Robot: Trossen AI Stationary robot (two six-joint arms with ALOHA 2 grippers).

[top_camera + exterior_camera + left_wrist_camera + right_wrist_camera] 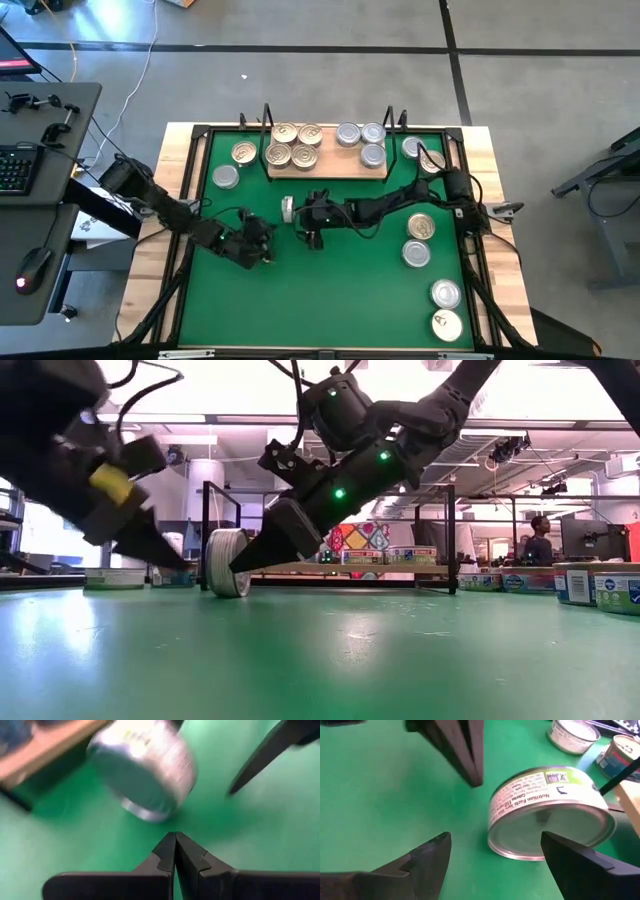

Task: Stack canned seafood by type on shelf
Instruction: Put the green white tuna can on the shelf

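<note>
One tin of the canned seafood [287,208] stands on its edge on the green mat, just in front of the shelf [330,166]; its silver base faces my right wrist camera [550,820]. My right gripper [495,840] is open right beside it, low over the mat. My left gripper [175,842] is shut and empty, a short way off on the tin's other side [180,560]. The shelf carries gold-lidded tins [293,145] on its left and silver-lidded tins [362,140] on its right. My right gripper has one fingertip [238,565] right at the rim of the tin [228,562] that stands on edge. Whether it touches the tin, I cannot tell. Nothing sits between the two fingers.
Loose tins lie flat on the mat: two left of the shelf [235,165], two at its right end [422,153], several near the right edge [430,275]. Black wire uprights [268,120] stand at the shelf's ends. A wooden frame [190,150] borders the mat.
</note>
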